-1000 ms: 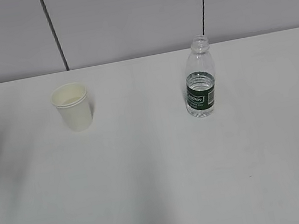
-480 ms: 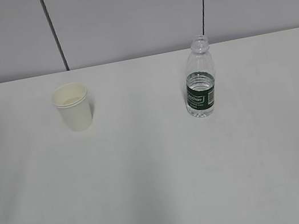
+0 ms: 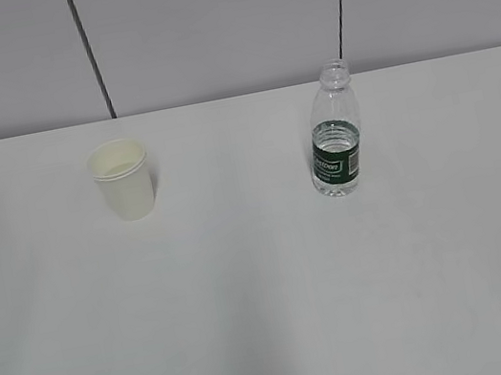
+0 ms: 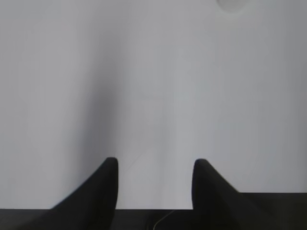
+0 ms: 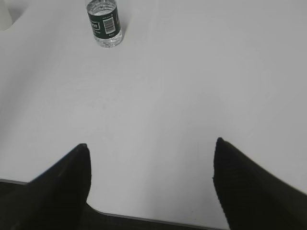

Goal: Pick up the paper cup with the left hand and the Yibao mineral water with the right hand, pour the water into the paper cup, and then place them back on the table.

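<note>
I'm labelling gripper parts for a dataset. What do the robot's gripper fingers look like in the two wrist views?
In both wrist views only the fingers show. The left gripper has two plain black fingers that taper to blunt tips. The right gripper has two matt black fingers of the same pointed shape. No markings show, and the arms are out of view.

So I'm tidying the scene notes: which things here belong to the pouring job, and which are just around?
Part of the job:
paper cup, upright on the table
Yibao mineral water, upright, capless
left gripper, open, holding nothing
right gripper, open, holding nothing

Just around:
two dark vertical lines on the grey wall behind; nothing else on the table
</note>
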